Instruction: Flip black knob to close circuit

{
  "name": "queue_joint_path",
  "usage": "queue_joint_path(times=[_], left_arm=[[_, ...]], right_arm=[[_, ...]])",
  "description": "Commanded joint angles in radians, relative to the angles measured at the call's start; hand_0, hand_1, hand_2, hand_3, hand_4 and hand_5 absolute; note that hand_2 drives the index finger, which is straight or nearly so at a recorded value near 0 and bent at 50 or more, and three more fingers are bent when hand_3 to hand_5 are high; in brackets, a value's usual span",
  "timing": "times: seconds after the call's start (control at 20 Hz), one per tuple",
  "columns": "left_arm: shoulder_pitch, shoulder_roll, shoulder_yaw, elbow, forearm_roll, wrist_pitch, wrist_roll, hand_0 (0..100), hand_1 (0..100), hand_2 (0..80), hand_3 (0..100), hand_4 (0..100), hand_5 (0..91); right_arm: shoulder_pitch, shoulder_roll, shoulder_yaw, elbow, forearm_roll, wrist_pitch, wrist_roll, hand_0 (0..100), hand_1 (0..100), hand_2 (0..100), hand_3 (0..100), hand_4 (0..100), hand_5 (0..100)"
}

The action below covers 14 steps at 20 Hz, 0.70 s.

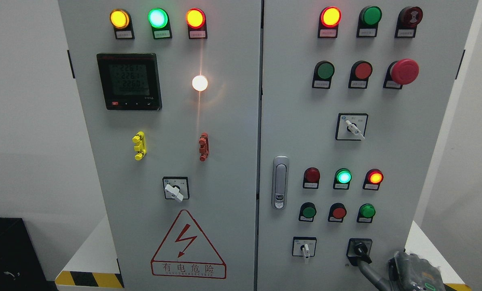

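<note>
Right robot hand point(364, 258), lower right | fingertip touches black knob point(359, 247) from below | grip state unclear | grey cabinet door point(386, 153)

The right hand point(413, 273) is cut off by the bottom edge; button labels too small to read.

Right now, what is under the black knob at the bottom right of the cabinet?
Under the black knob a grey finger of the right hand reaches up to it. The finger covers the panel just below, so any label there cannot be seen.
</note>
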Motion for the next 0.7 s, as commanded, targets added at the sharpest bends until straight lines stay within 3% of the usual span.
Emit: queue_joint_path(times=[0.0, 0.35, 0.65], left_arm=[[0.0, 0.0, 0.0, 0.0, 0.0, 0.0, 0.001, 12, 56, 0.0, 0, 0, 0.0], [0.0, 0.0, 0.0, 0.0, 0.0, 0.0, 0.001, 12, 56, 0.0, 0, 0, 0.0], [0.0, 0.0, 0.0, 0.0, 0.0, 0.0, 0.001, 12, 56, 0.0, 0, 0, 0.0]], right_arm=[[-0.004, 0.0, -0.012, -0.008, -0.002, 0.001, 0.004, 0, 0, 90, 100, 93, 96], [-0.002, 0.008, -0.007, -0.03, -0.003, -0.002, 0.007, 0, 0, 90, 100, 93, 96], [0.033, 0.017, 0.053, -0.066, -0.011, -0.011, 0.008, 0, 0, 89, 100, 93, 96]])
